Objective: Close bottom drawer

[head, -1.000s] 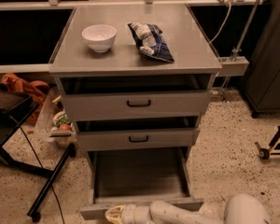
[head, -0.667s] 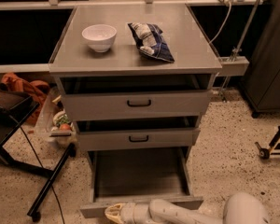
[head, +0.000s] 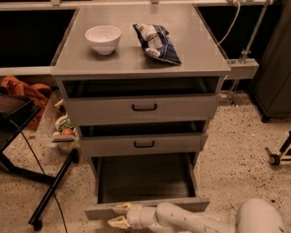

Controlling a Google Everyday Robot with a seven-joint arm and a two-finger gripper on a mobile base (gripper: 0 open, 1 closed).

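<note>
The bottom drawer (head: pixel 145 178) of the grey metal cabinet is pulled far out, and its inside looks empty. Its flat front panel (head: pixel 99 211) faces the floor edge of the view. My gripper (head: pixel 119 215) is at the left part of that front panel, fingers pointing left. One fingertip (head: pixel 120 208) lies against the panel's top edge, the other (head: pixel 115 222) lies below it. My white arm (head: pixel 194 220) reaches in from the bottom right. The drawer's handle is hidden behind the gripper and arm.
The middle drawer (head: pixel 143 143) and top drawer (head: pixel 143 108) sit slightly out. A white bowl (head: pixel 103 38) and a chip bag (head: pixel 156 42) lie on the cabinet top. A black stand (head: pixel 48 193) and a bin of items (head: pixel 63 127) are at the left. A stand base (head: pixel 281 154) is at the right.
The arm and gripper have shifted slightly along the drawer front; the drawer has been pushed in slightly.
</note>
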